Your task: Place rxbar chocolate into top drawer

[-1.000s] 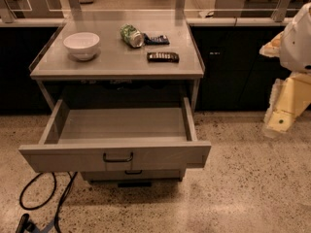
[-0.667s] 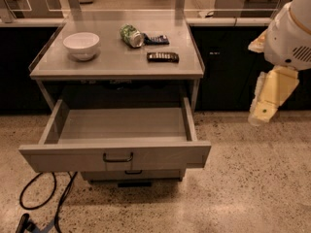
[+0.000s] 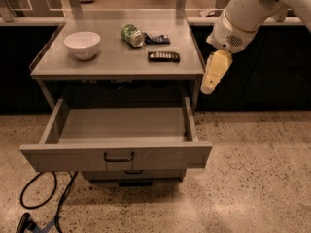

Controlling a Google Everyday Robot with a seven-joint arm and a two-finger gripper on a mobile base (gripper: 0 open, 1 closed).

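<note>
Since a second ago my arm has swung in from the right and come down, so my pale yellow two-finger gripper (image 3: 209, 85) now hangs just off the right front corner of the grey metal table (image 3: 107, 64), beside its edge and a little above the level of its top. It is wide open, and I see nothing carried in it. The rxbar chocolate (image 3: 164, 56), a small flat bar in a black-brown wrapper, lies untouched on the table's top, toward its right front part. Behind it on the table are a dark bluish flat bar (image 3: 157, 38) and a green can (image 3: 130, 34) on its side, and a white ceramic bowl (image 3: 82, 43) sits toward the table's left side. Under the table's top, the wide shallow grey top drawer (image 3: 116, 155) with the dark bar handle is already pulled out, and I see nothing in it; the narrower lower drawer (image 3: 132, 174) below it looks closed. By my reckoning the drawer is ready but the task has scarcely begun: I still have to reach over the table, grasp the chocolate bar, carry it forward past the table's front edge and release it inside.
</note>
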